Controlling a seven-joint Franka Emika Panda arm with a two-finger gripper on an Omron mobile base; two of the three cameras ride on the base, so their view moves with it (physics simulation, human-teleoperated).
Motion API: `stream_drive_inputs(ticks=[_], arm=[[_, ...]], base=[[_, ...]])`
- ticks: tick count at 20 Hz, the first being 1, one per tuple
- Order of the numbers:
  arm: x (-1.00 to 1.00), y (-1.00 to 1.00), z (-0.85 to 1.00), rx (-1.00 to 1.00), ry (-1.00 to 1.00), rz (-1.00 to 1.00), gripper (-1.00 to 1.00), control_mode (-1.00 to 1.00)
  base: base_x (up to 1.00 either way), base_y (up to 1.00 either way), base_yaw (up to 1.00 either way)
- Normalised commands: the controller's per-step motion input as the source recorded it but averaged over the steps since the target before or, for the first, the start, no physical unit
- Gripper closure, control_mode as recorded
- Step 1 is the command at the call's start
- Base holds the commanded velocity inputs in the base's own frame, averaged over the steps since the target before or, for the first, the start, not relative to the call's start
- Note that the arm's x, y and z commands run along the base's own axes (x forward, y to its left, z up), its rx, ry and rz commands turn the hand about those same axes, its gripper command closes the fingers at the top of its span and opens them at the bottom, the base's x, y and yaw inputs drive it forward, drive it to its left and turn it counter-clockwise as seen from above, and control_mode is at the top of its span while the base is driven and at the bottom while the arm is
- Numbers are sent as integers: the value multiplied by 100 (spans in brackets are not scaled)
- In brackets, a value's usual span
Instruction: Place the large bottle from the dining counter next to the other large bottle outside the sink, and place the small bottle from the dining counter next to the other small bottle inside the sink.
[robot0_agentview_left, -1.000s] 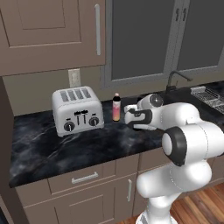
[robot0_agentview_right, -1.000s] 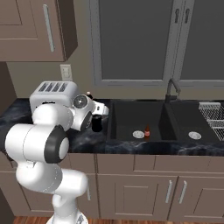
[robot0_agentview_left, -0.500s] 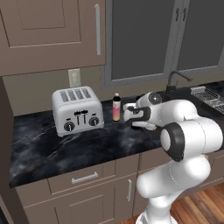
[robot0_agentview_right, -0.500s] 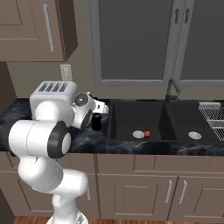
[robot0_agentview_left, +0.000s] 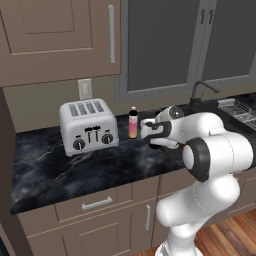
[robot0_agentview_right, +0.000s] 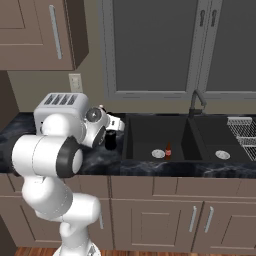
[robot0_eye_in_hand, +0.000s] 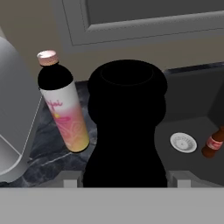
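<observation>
My gripper (robot0_eye_in_hand: 124, 180) is shut on the large bottle (robot0_eye_in_hand: 126, 131), a glossy black cola-style one that stands upright between the fingertips. In the base views the gripper (robot0_agentview_left: 152, 134) holds this black bottle (robot0_agentview_right: 110, 140) low over the worktop, just left of the sink (robot0_agentview_right: 150, 131). The other large bottle (robot0_eye_in_hand: 63, 105), pink-to-orange with a pale cap, stands on the worktop close to its left, a small gap apart, and is also seen behind my hand (robot0_agentview_left: 133, 123). A small reddish bottle (robot0_agentview_right: 168, 150) sits inside the sink near the drain (robot0_eye_in_hand: 183, 142). The dining counter and its small bottle are out of view.
A silver toaster (robot0_agentview_left: 89, 126) stands on the black marble worktop left of both bottles. A dark curved faucet (robot0_agentview_right: 196, 101) rises behind the sink, and a wire rack (robot0_agentview_right: 242, 131) lies at the far right. Wall cabinets hang above.
The arm's elbow has edged slightly to the left. The gripper and the black bottle stay at about the same spot beside the pink bottle.
</observation>
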Motion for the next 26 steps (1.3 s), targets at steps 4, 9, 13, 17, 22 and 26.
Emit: stream_drive_inputs(ticks=[4,9,13,17,22,26], arm=[[0,0,-20,0,0,1,100,-100],[0,0,-20,0,0,1,100,-100],[0,0,-22,0,0,1,100,-100],[0,0,-23,0,0,1,100,-100],[0,0,-24,0,0,2,100,-100],[0,0,-26,0,-1,2,100,-100]], base=[[0,0,0],[0,0,0],[0,0,0],[0,0,0],[0,0,0],[0,0,0]])
